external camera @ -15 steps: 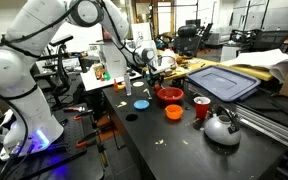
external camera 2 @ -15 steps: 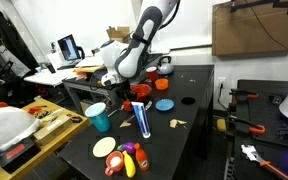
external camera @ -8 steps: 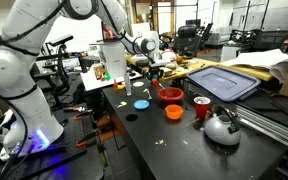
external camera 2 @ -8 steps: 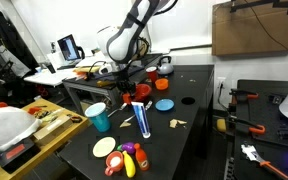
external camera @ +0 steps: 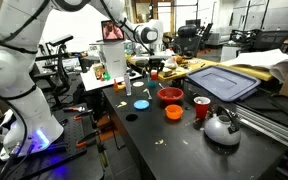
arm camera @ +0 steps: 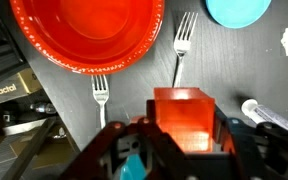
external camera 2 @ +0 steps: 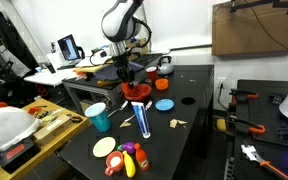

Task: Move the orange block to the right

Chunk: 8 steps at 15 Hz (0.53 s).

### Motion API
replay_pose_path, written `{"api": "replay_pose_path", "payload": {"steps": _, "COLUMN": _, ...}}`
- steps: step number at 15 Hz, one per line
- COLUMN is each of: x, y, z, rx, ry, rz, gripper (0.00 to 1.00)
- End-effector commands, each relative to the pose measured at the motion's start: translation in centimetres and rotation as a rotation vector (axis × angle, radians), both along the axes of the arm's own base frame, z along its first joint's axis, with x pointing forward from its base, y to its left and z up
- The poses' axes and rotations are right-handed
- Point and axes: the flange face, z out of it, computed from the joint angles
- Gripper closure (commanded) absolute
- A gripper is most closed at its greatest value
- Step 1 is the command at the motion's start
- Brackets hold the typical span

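Observation:
My gripper [arm camera: 185, 132] is shut on the orange block [arm camera: 183, 110], a reddish-orange cube held between the two fingers. In the wrist view the block hangs above the dark table, just below the wide red bowl [arm camera: 89, 30] and over the handle of the right fork. In both exterior views the gripper [external camera: 153, 68] [external camera 2: 127, 73] is raised above the table near the red bowl [external camera: 170, 95] [external camera 2: 137, 92]. The block itself shows only as a small orange spot [external camera: 154, 74].
A small orange bowl [external camera: 173, 112], red cup [external camera: 201, 107], steel kettle [external camera: 222, 127] and blue disc [external camera: 141, 103] stand near the red bowl. A teal cup [external camera 2: 98, 117], white tube [external camera 2: 144, 121] and a plate with toy food beside it sit nearer the table's end.
The arm has risen from low beside the red bowl, carrying the orange block up off the table.

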Motion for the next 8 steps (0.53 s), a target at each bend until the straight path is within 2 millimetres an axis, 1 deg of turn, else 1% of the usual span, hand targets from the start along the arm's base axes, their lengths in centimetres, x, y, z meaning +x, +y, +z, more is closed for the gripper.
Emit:
{"api": "replay_pose_path", "payload": {"steps": 1, "x": -0.7, "y": -2.3, "z": 2.9, "rx": 0.046, "ry": 0.005, "rz": -0.104, "gripper": 0.74}}
{"api": "replay_pose_path", "payload": {"steps": 4, "x": -0.5, "y": -4.4, "z": 4.1, "rx": 0.067, "ry": -0.012, "rz": -0.208, "gripper": 0.74}}
{"api": "replay_pose_path", "payload": {"steps": 8, "x": -0.5, "y": -7.2, "z": 5.0, "rx": 0.034, "ry": -0.044, "rz": -0.356, "gripper": 0.74}}
